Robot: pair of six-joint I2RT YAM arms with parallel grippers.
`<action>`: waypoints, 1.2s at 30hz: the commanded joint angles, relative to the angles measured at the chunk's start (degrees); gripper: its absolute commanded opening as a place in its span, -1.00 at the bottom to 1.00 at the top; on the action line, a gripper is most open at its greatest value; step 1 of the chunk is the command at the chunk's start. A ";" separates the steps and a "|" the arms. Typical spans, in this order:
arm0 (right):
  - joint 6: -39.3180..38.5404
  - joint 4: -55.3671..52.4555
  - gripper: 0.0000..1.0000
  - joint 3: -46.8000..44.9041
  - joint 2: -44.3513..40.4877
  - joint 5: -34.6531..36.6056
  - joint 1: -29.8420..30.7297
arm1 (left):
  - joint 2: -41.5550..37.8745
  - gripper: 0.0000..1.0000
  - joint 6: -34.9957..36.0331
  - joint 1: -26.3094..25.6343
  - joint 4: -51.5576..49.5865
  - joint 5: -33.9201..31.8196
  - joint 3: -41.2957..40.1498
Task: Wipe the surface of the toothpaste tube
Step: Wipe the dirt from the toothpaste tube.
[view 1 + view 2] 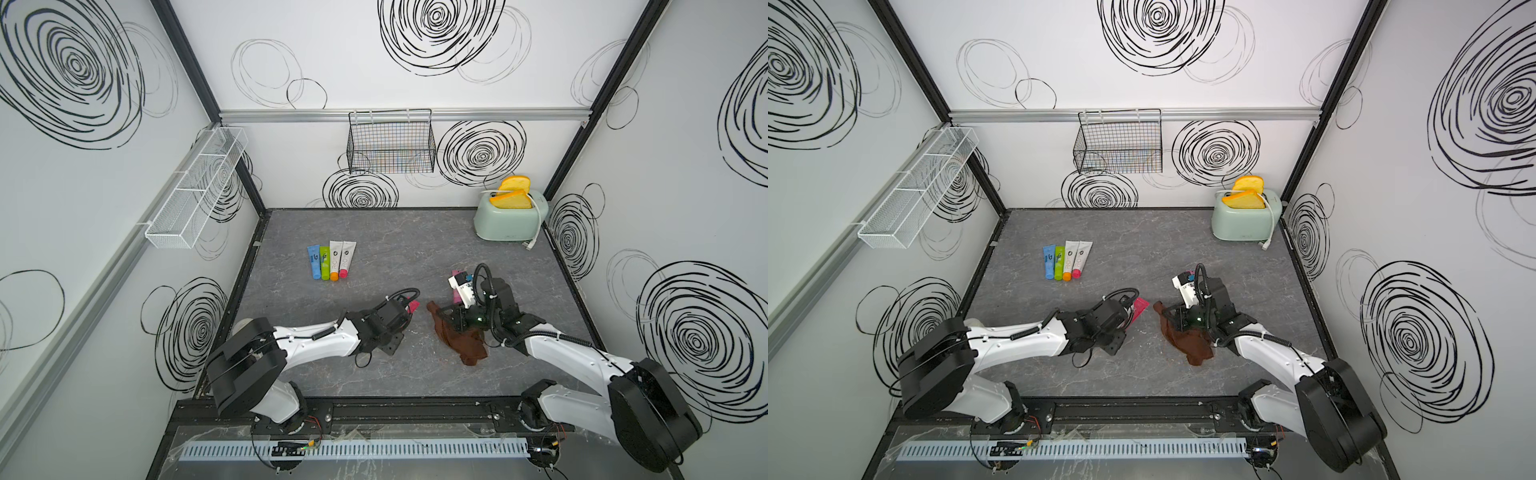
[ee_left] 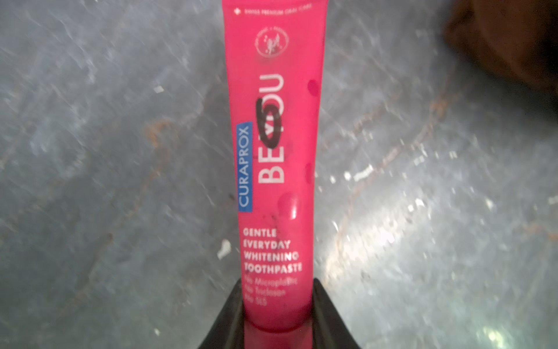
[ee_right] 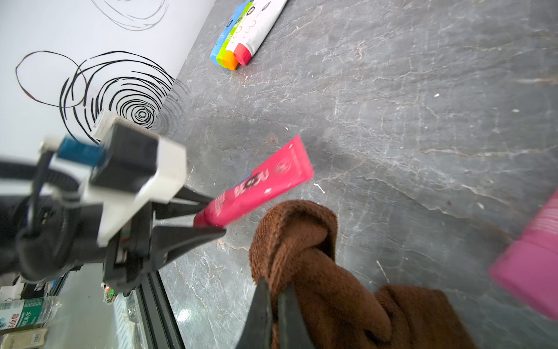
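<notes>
The left fingers (image 3: pixel 187 238) are closed part-way around the cap end of the pink toothpaste tube (image 3: pixel 259 184), pinching it from both sides. Gripping at the cap probably leaves the printed body clear for wiping. The tube is near the middle of the bench (image 1: pixel 395 257), between the two arms. It appears to be held just above the surface, though I cannot tell whether its flat end touches down.

Its long axis runs diagonally from near-left to far-right. The cap is at the near-left end, and the crimped flat end points toward the brown cloth (image 3: pixel 302 241). The printed face is turned up, with a black scribble (image 2: pixel 268 124) across the lettering. That mark is likely what the wipe is meant to remove.

The right fingers (image 3: pixel 258 317) are clamped fully shut on a bunched fold of the cloth. The rest of the cloth trails on the bench toward the near-right. Its leading fold sits just beside the tube and does not look to be touching it yet.

Four other tubes (image 1: pixel 331 259) lie side by side at the far left, well apart from this.
</notes>
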 commanded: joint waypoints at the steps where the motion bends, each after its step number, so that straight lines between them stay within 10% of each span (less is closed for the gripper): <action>1: -1.32 0.50 -1.00 1.92 2.49 -1.15 -0.14 | -2.16 -0.69 -3.96 -3.12 4.47 -1.07 -2.60; 18: -1.59 4.10 -1.00 5.60 17.02 0.69 7.18 | -5.67 0.06 -4.88 -6.73 14.13 -0.03 -11.06; 25: -2.09 3.45 -1.00 7.92 19.00 2.37 9.81 | -7.66 -0.52 -4.79 -5.71 20.32 3.49 -15.55; 36: -2.96 1.01 -1.00 10.06 23.70 6.07 12.85 | -9.15 -0.84 -4.00 -6.05 22.60 2.88 -16.53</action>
